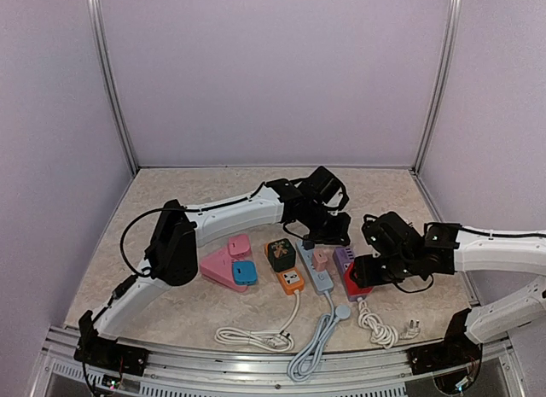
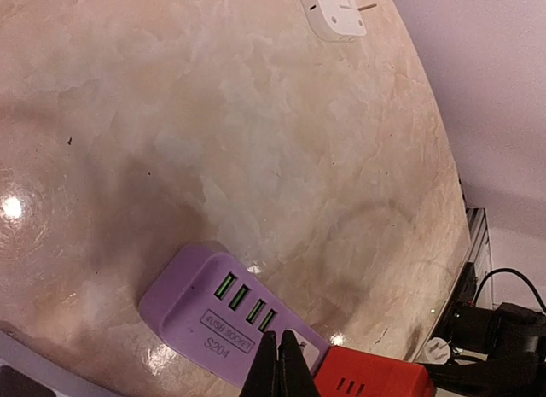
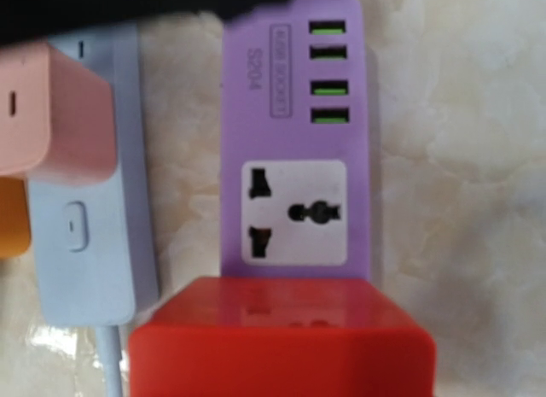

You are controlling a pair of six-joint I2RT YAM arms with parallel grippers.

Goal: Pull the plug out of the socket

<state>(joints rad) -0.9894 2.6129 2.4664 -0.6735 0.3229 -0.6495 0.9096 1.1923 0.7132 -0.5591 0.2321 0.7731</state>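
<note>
A purple socket strip (image 1: 342, 259) with green USB ports lies right of centre; it also shows in the left wrist view (image 2: 213, 307) and the right wrist view (image 3: 294, 115). A red plug (image 1: 353, 283) sits at its near end, seen too in the left wrist view (image 2: 371, 382) and large in the right wrist view (image 3: 281, 346). My left gripper (image 2: 280, 337) is shut, its tips above the purple strip. My right gripper (image 1: 362, 274) is closed around the red plug; its fingers are hidden in its wrist view.
A grey-blue power strip (image 1: 318, 276) with a pink adapter (image 1: 320, 259) lies just left of the purple strip. Further left are an orange socket (image 1: 291, 281), a green cube (image 1: 281, 253) and a pink block (image 1: 220, 267). Coiled white cables (image 1: 256, 335) lie near the front edge.
</note>
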